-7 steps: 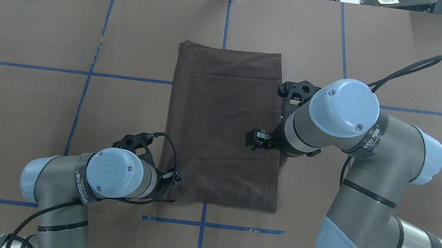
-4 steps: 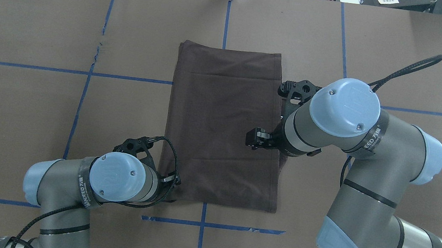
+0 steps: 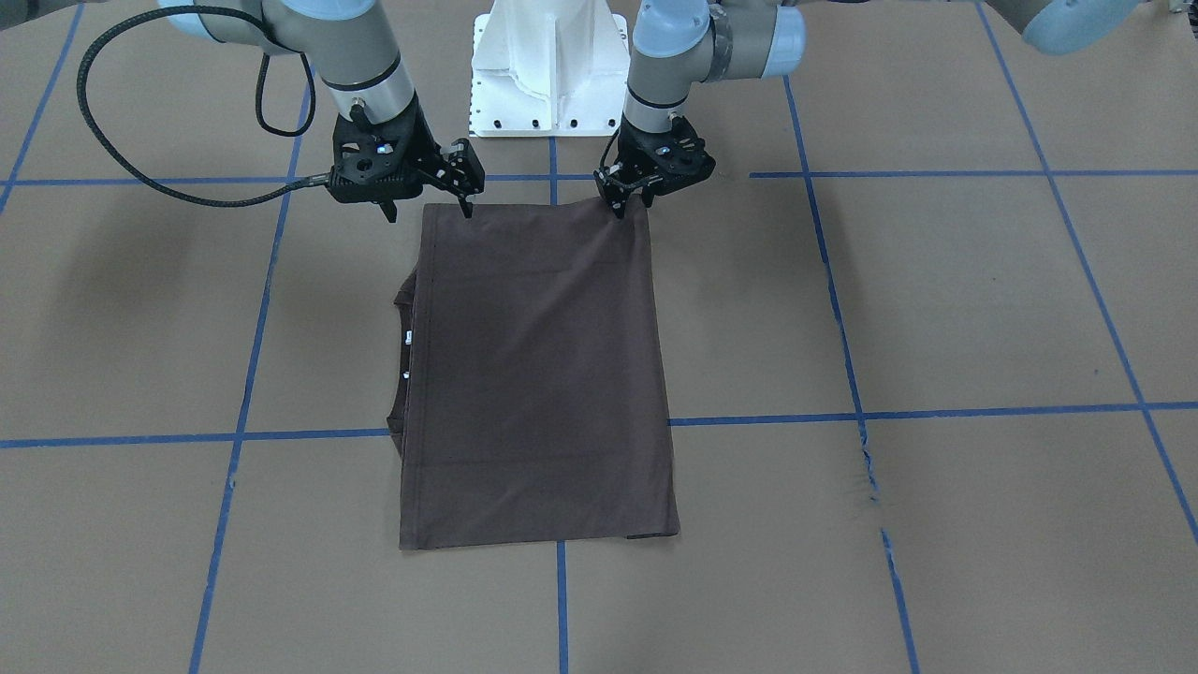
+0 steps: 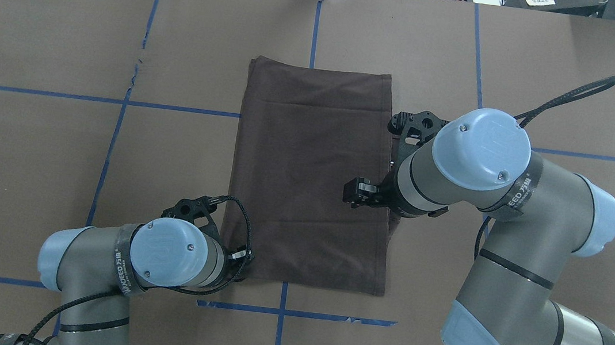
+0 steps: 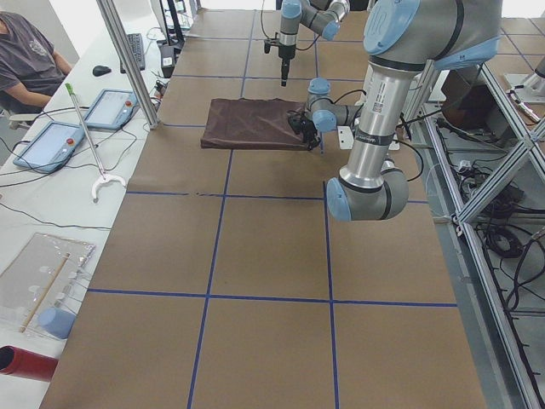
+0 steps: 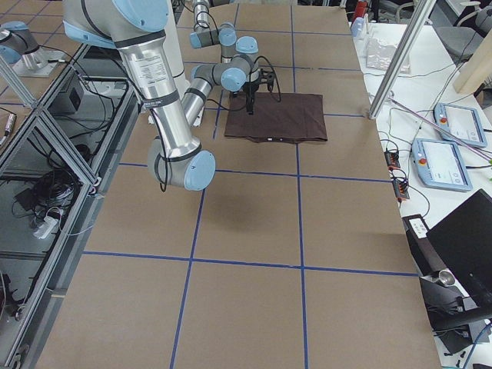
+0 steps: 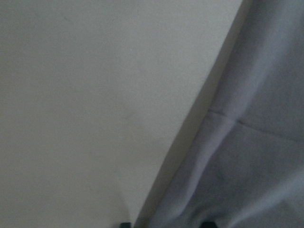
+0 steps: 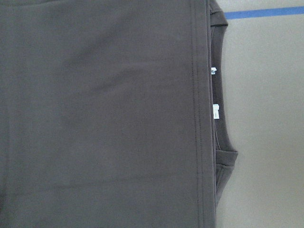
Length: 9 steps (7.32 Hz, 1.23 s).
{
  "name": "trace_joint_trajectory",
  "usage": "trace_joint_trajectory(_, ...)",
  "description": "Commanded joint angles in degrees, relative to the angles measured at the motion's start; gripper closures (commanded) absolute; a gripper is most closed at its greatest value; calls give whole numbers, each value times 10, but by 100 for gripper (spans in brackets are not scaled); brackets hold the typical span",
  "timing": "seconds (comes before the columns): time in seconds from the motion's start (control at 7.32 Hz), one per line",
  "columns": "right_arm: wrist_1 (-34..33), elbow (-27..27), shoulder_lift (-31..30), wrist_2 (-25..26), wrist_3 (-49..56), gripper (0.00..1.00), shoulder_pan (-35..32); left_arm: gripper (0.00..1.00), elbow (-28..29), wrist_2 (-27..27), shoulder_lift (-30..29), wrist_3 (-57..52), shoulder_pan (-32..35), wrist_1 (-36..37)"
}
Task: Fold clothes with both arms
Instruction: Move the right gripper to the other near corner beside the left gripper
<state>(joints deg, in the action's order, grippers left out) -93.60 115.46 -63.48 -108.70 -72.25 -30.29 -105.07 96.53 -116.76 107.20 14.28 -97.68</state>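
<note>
The dark brown T-shirt (image 4: 307,172) lies folded into a long rectangle on the brown paper table, and also shows in the front view (image 3: 538,374). Its collar (image 8: 221,118) and white neck tag (image 8: 214,111) peek out along one long edge. My left gripper (image 3: 625,201) is low at the shirt's near-left corner (image 4: 237,257). In the left wrist view the cloth edge (image 7: 247,166) fills the frame and two fingertips show apart, so the gripper is open. My right gripper (image 3: 426,208) hangs open and empty above the shirt's right edge (image 4: 356,192).
The white pedestal base (image 3: 547,65) stands at the robot's edge of the table. Blue tape lines (image 4: 316,23) cross the paper, which has a small tear (image 4: 137,69). An operator (image 5: 30,51), tablets (image 5: 106,106) and a grabber tool (image 5: 98,175) are beyond the table's far edge.
My left arm has moved only slightly, staying at the shirt's near-left corner. The right arm and the shirt have barely moved.
</note>
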Motion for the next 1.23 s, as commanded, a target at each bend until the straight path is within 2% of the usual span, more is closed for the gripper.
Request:
trace_joint_trajectory(0.0, 0, 1, -2, 0, 0, 0, 0, 100, -6, 1, -3, 4, 0, 0)
trace_joint_trajectory(0.27, 0, 8, -9, 0, -3, 0, 0, 100, -8, 1, -2, -2, 0, 1)
trace_joint_trajectory(0.55, 1, 13, -9, 2, -74, 0, 9, 100, -9, 1, -2, -39, 0, 0)
trace_joint_trajectory(0.68, 3, 13, -9, 8, -128, 0, 38, 100, -9, 0, -4, -53, 0, -1)
trace_joint_trajectory(0.82, 34, 8, -18, 44, -184, 0, 71, 100, -10, 0, -6, -59, 1, -1)
trace_joint_trajectory(1.09, 153, 8, -107, 117, -270, 0, 119, 100, -14, 1, -6, -60, 4, -1)
